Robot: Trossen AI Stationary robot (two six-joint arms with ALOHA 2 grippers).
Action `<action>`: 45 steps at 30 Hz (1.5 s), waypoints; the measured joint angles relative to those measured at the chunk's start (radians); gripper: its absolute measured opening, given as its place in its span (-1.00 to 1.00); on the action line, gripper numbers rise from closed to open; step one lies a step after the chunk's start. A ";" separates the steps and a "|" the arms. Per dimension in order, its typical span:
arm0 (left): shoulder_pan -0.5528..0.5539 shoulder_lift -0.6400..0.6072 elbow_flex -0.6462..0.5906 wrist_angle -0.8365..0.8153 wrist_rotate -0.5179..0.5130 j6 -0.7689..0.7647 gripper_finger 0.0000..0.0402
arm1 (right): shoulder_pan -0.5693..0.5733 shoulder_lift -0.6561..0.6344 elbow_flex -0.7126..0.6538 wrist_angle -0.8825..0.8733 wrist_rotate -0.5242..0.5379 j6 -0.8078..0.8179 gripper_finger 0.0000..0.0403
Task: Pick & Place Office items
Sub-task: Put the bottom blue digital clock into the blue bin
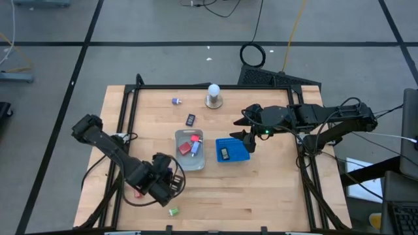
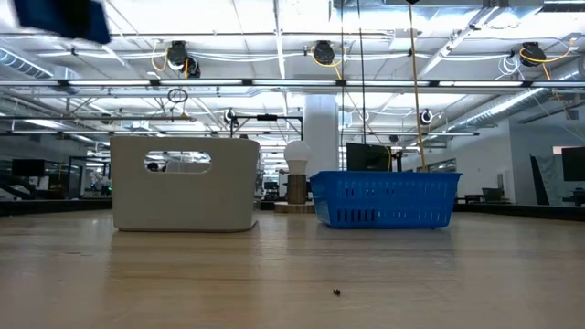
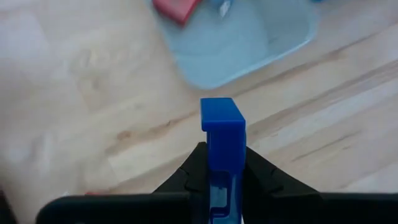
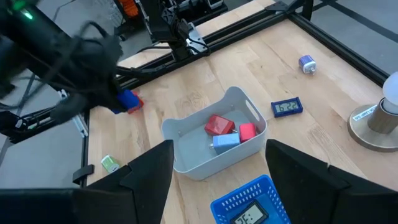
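My left gripper (image 3: 222, 163) hangs over the table's near left part (image 1: 168, 184), shut on a small blue office item (image 3: 222, 121). The right wrist view also shows that blue office item (image 4: 127, 99). My right gripper (image 4: 219, 149) hovers open above the blue basket (image 1: 232, 151), which holds a black item (image 1: 224, 153). The grey tray (image 1: 189, 150) holds red and light blue items (image 4: 219, 125). Loose on the wood lie a purple item (image 1: 176, 101), a black item (image 1: 190, 119), a green item (image 1: 174, 211) and a red item (image 1: 138, 193). My left gripper pinches the blue item between its two fingers, by its lower part (image 3: 221, 174). The item's blocky free end (image 3: 222, 115) sticks out past the fingertips. The fingers point steeply down, and the item hangs clear of the table.
A white ball on a round base (image 1: 214, 96) stands at the far middle. A black frame (image 1: 130, 98) runs along the table's left, far and right edges. Bare wood (image 1: 261, 196) lies near the front right.
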 joint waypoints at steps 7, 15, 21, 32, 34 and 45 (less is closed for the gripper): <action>0.025 -0.001 0.098 -0.027 -0.121 0.094 -0.77 | 0.000 0.000 0.000 0.001 0.000 -0.001 0.24; 0.049 -0.009 0.125 -0.012 -0.190 0.158 -0.77 | 0.000 0.000 0.000 0.001 0.000 -0.001 0.24; 0.049 -0.042 0.125 0.059 -0.279 0.219 -0.77 | 0.000 0.000 0.000 0.062 -0.001 -0.001 0.24; 0.081 -0.125 0.125 0.353 -0.433 0.524 -0.77 | 0.000 0.000 -0.025 0.288 -0.036 0.006 0.24; 0.096 -0.135 0.125 0.404 -0.439 0.581 -0.77 | 0.000 0.000 -0.063 0.377 -0.066 0.008 0.24; 0.132 -0.142 0.125 0.718 -0.418 0.906 -0.77 | -0.001 0.001 -0.310 0.944 -0.162 0.123 0.26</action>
